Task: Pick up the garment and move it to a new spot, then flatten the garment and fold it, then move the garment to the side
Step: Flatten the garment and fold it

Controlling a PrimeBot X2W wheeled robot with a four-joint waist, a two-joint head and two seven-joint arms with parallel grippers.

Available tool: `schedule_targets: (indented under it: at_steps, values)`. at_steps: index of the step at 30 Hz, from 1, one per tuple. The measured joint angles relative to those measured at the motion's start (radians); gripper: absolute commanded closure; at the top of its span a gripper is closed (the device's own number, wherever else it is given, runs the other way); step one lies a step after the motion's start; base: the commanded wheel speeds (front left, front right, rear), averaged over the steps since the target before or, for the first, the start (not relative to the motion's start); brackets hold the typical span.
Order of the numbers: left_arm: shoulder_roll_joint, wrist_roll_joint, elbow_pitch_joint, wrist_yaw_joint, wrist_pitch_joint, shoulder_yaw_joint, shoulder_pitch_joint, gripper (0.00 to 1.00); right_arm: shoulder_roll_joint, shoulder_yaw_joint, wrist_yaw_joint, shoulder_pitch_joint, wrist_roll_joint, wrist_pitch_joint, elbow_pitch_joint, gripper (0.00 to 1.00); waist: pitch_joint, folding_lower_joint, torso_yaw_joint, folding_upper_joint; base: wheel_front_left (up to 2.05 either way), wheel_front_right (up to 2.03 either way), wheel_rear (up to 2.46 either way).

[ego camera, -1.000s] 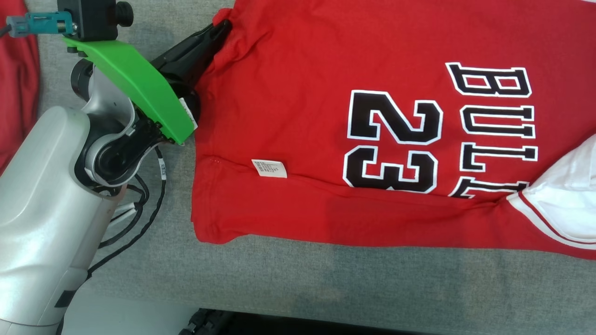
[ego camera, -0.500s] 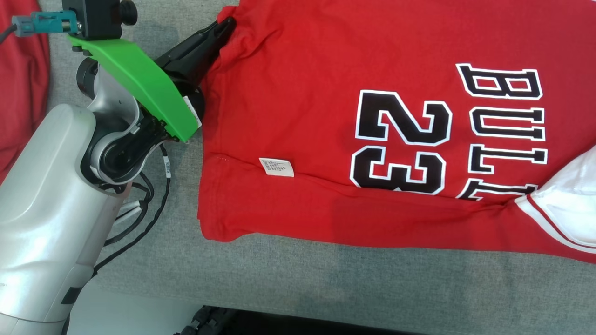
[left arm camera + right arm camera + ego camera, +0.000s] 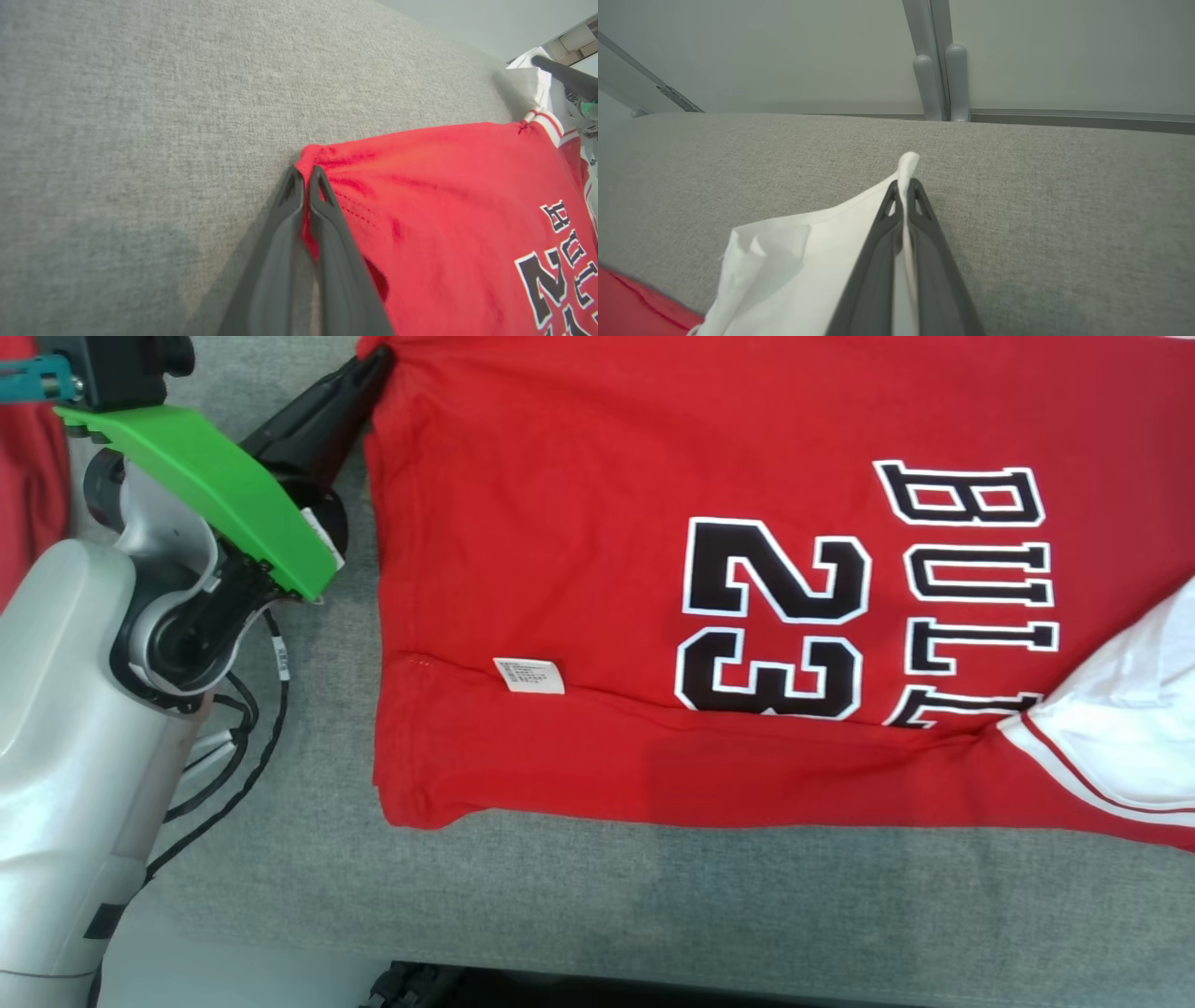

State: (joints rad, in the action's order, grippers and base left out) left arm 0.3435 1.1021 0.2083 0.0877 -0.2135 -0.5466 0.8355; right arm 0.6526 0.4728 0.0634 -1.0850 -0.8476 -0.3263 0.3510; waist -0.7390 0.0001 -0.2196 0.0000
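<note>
Right gripper (image 3: 903, 186) newly clamped on white sleeve (image 3: 794, 242); left gripper (image 3: 372, 364) pinches shirt (image 3: 560, 523) corner, upper left. Best: draw apart evenly, cloth taut, low over desk (image 3: 653, 896).

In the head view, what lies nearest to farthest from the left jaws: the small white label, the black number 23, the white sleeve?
1. Small white fabric label, left side.
2. Black printed number 23, middle.
3. White fabric sleeve, far right.
</note>
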Motion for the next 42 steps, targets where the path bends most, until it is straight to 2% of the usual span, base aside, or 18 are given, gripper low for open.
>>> schedule_targets:
  at_steps: [9, 23, 42]
  values:
    - [0.022, -0.007, 0.034, 0.001, 0.046, 0.024, -0.002, 1.00, 0.011, -0.013, 0.024, 0.050, -0.009, 0.083, -0.018, 1.00, 0.028, 0.0000, 0.050, 0.0000, 0.00, 0.00, 0.00]
    - [0.056, -0.006, 0.040, 0.018, 0.101, 0.033, -0.078, 1.00, -0.010, -0.018, 0.050, 0.181, -0.047, 0.224, -0.116, 1.00, 0.098, -0.0001, 0.104, 0.0000, 0.00, 0.00, 0.00]
    - [0.121, -0.005, -0.024, 0.027, 0.145, 0.046, -0.159, 1.00, 0.001, -0.043, 0.051, 0.353, -0.087, 0.342, -0.236, 1.00, 0.165, -0.0001, 0.171, 0.0000, 0.00, 0.00, 0.00]
